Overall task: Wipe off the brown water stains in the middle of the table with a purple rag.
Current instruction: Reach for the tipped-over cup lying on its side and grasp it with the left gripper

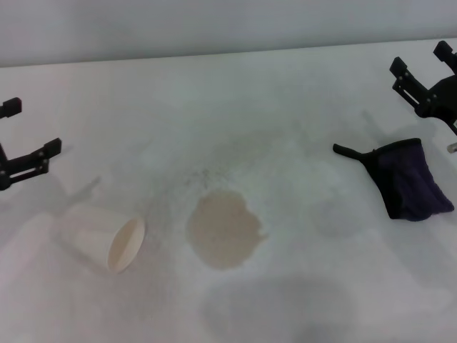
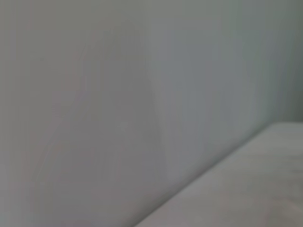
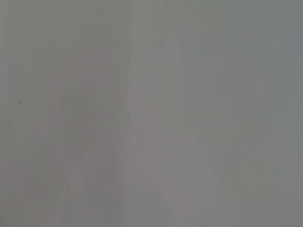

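You are looking at a bare test bench of the sort found in a robotics lab, not a lived-in room. The wide, flat, plain white table (image 1: 285, 93) fills nearly the whole head view and ends at a blank pale grey wall (image 1: 214, 25) with no decoration or furniture against it. Black robot grippers enter from both edges. The only props are a tipped white paper cup (image 1: 107, 243), a staged tan spill (image 1: 225, 230) and a cloth.
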Robot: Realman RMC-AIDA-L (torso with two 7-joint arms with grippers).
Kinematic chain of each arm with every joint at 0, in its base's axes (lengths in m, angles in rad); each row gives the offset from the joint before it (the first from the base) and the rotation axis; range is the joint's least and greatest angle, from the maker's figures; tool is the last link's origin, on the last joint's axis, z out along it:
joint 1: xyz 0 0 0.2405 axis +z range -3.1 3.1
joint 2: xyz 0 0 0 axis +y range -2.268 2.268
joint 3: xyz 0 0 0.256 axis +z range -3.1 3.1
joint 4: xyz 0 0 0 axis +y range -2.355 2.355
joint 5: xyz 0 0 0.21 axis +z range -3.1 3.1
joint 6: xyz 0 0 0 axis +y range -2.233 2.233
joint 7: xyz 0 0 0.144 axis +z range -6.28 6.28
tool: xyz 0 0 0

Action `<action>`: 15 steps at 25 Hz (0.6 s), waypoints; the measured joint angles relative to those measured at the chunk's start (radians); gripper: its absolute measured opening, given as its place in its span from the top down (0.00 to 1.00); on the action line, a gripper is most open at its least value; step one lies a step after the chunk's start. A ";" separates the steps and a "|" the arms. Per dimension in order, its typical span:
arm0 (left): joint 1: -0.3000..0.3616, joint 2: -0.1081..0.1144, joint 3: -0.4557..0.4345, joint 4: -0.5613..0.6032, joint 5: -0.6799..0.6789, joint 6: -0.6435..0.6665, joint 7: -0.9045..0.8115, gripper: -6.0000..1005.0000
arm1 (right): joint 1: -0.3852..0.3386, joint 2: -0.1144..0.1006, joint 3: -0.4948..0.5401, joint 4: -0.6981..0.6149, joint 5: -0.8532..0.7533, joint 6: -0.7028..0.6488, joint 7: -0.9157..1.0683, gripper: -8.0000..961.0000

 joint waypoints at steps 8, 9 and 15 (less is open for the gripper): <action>-0.016 0.004 -0.196 0.243 0.421 0.247 -0.177 0.13 | 0.027 0.008 0.007 0.075 0.065 0.018 -0.002 0.10; -0.025 0.004 -0.203 0.261 0.460 0.274 -0.181 0.13 | 0.028 0.009 0.014 0.082 0.066 0.028 -0.002 0.10; -0.076 0.002 -0.206 0.347 0.650 0.370 -0.172 0.13 | 0.043 0.009 0.079 0.125 0.067 0.065 -0.001 0.10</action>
